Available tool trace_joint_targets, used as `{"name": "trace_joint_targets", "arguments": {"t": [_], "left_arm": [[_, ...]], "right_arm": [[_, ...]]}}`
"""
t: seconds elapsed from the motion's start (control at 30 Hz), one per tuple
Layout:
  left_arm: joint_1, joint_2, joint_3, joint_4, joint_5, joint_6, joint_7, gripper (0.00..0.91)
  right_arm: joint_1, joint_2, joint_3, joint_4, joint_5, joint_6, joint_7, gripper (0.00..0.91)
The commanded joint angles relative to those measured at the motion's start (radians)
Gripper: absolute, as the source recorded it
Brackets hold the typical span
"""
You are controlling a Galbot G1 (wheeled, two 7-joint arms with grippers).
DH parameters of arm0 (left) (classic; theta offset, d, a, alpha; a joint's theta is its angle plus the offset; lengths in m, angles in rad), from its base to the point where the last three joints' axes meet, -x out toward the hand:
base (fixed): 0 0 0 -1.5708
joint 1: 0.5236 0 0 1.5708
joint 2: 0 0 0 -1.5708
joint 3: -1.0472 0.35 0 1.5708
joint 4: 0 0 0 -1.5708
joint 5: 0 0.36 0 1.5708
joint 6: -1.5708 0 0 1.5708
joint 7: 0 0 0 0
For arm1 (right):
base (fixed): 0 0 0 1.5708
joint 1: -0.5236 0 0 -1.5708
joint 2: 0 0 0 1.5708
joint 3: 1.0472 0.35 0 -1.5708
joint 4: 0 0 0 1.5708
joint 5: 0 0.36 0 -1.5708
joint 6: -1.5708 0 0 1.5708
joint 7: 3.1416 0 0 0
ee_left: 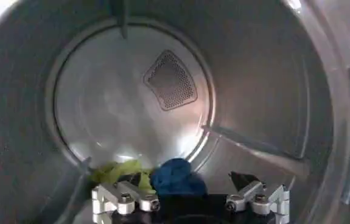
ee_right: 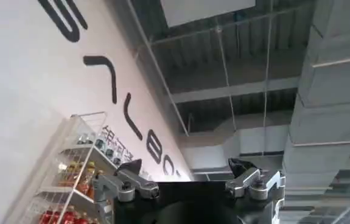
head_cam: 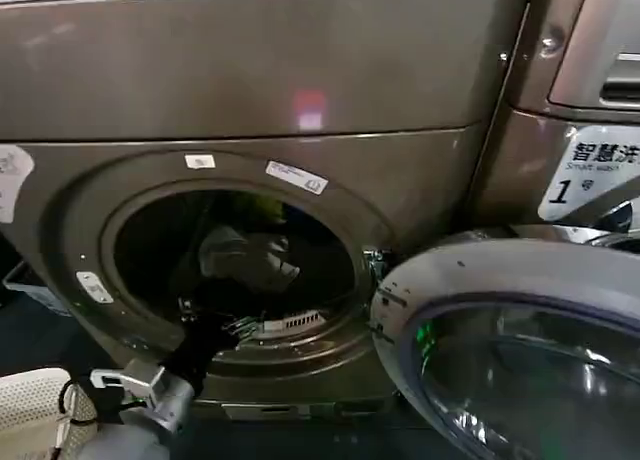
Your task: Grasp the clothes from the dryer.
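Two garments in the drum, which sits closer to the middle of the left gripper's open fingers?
The blue garment: it lies nearly centred ahead of the left gripper, whose fingers stand open. The yellow-green garment sits off beside one finger, touching the blue one.

dryer door [head_cam: 520,350] cut off by frame edge.

I'm seeing the dryer [head_cam: 250,100] mouth standing open, with its door [head_cam: 520,350] swinging out to the right and clear of the opening. Ahead of the left gripper [ee_left: 190,201], whose fingers [ee_left: 123,198] are spreading wide, the drum [ee_left: 272,85] is lying open; ribs [ee_left: 254,149] are jutting from its wall beside the clothes [ee_left: 175,176].
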Motion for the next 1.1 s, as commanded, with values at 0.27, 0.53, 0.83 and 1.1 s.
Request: {"name": "trace_joint_targets", "arguments": {"t": [0.27, 0.53, 0.83, 1.1], "left_arm": [[-0.231, 0.021, 0.058, 0.241, -0.052, -0.086, -0.025, 0.907], [-0.435, -0.009, 0.113, 0.469, -0.072, -0.124, -0.053, 0.907], [-0.658, -0.047, 0.147, 0.758, -0.028, -0.168, -0.074, 0.907], [-0.834, -0.085, 0.154, 1.007, -0.026, -0.205, -0.089, 0.907]], "right_arm": [[-0.009, -0.005, 0.004, 0.027, -0.023, -0.028, 0.016, 0.907], [-0.032, -0.001, 0.023, 0.029, -0.027, -0.026, 0.012, 0.907], [-0.030, -0.003, 0.026, 0.027, -0.024, -0.012, 0.007, 0.907], [-0.023, -0.005, 0.023, 0.021, -0.024, -0.005, -0.001, 0.907]]}}
